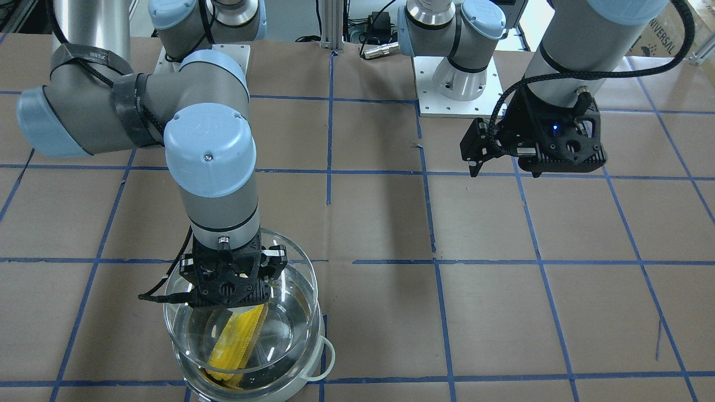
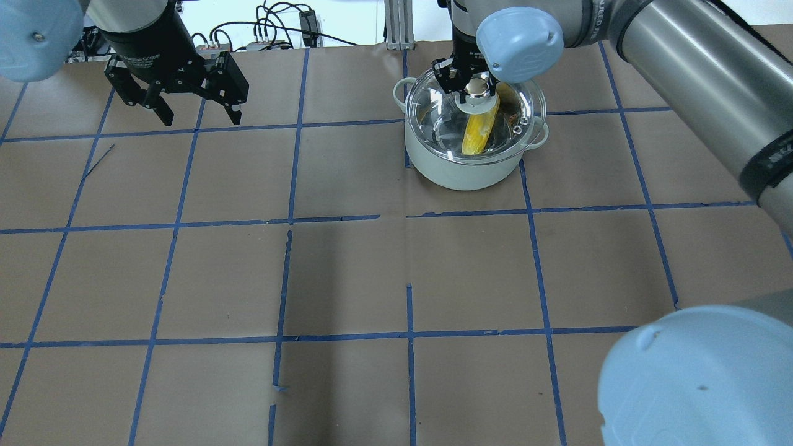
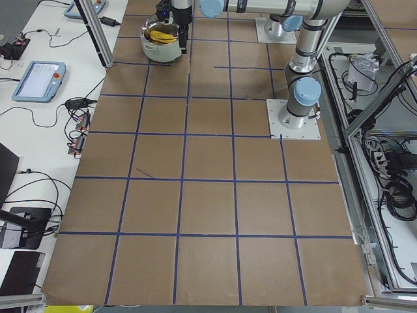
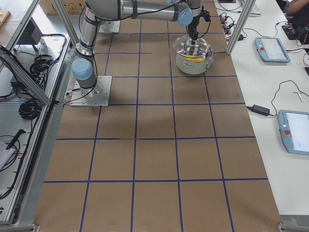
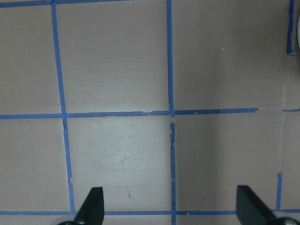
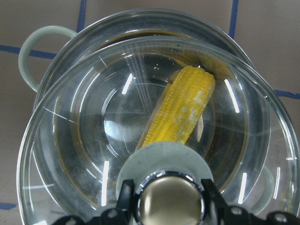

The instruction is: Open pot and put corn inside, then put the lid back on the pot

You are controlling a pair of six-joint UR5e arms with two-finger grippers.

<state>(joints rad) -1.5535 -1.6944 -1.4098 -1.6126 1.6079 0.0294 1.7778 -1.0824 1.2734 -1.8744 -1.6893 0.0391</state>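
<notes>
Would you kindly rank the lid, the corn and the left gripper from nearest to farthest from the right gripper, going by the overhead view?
1. Lid: knob clamped in the right gripper.
2. Corn: just beneath, inside the pot.
3. Left gripper: far off at the view's left.

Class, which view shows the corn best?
Right wrist-mounted view: the corn is large, kernels sharp through the lid. Overhead and front-facing views show it partly behind the right pincer; side views, only a yellow speck.
</notes>
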